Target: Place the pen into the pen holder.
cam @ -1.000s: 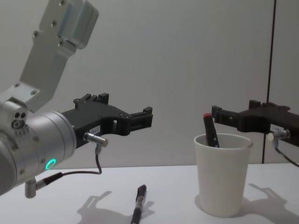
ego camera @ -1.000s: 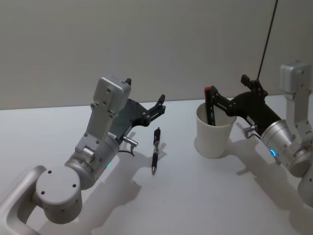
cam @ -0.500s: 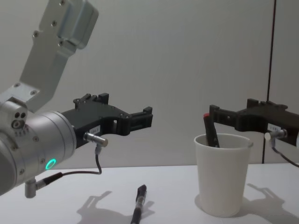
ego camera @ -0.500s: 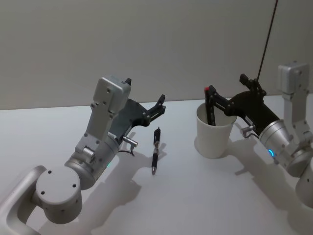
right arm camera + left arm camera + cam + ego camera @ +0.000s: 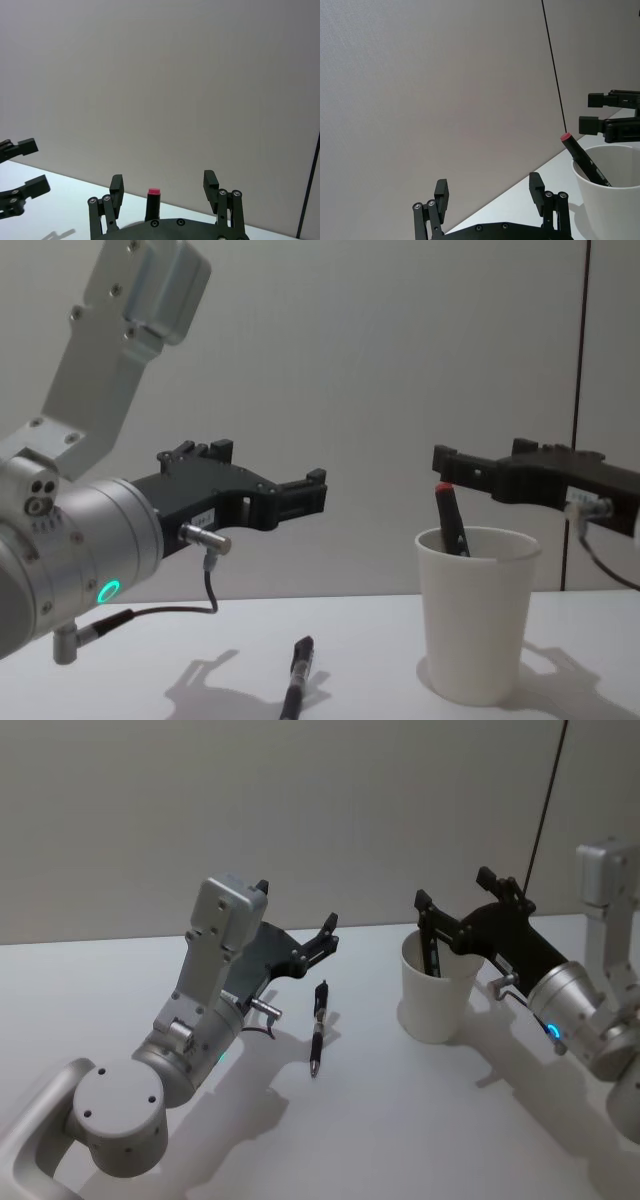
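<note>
A black pen lies flat on the white table between the two arms. The pen holder, a white paper cup, stands upright to its right. A second, red-capped black pen leans inside the cup. My right gripper hovers open just above the cup's rim, touching nothing, with the pen's red cap between and below its fingers. My left gripper is open and empty, raised above the table behind the lying pen.
A thin dark seam runs down the wall behind the cup. The table is bare in front of the pen and the cup. The left arm's large elbow sits low at the front left.
The right gripper has lifted a little off the red-capped pen, which stays leaning in the cup. The left arm and the lying pen have not moved.
</note>
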Controlling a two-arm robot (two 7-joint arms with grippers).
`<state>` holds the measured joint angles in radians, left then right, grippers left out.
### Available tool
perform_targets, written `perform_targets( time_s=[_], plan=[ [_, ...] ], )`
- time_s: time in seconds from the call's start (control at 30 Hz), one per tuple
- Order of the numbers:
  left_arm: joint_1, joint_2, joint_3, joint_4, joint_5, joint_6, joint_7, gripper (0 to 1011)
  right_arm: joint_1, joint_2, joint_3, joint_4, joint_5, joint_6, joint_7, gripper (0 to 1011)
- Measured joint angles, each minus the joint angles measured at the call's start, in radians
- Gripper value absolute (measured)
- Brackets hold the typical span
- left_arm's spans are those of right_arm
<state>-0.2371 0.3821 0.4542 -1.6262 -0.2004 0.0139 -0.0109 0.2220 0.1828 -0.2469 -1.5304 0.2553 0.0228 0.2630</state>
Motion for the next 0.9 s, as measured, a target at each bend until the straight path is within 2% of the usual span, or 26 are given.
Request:
perform_targets(
  time_s=[0.13,0.4,0.57,0.9],
  plan=[
    [0.0,0.0,0.0,0.0,0.0,0.0,0.0,1001,-0.015,0.017,0.011,-0.027,0.045,0.028,0.024,1001],
    [0.0,0.0,0.0,0.0,0.0,0.0,0.0,1000,-0.067,0.079,0.054,-0.092,0.143,0.079,0.051,1001],
    [0.0,0.0,0.0,0.0,0.0,0.0,0.0,1001,-0.11,0.126,0.091,-0.134,0.198,0.09,0.042,1001],
    [0.0,0.0,0.0,0.0,0.0,0.0,0.0,1001,-0.18,0.205,0.155,-0.196,0.262,0.094,0.0,1001]
  ],
)
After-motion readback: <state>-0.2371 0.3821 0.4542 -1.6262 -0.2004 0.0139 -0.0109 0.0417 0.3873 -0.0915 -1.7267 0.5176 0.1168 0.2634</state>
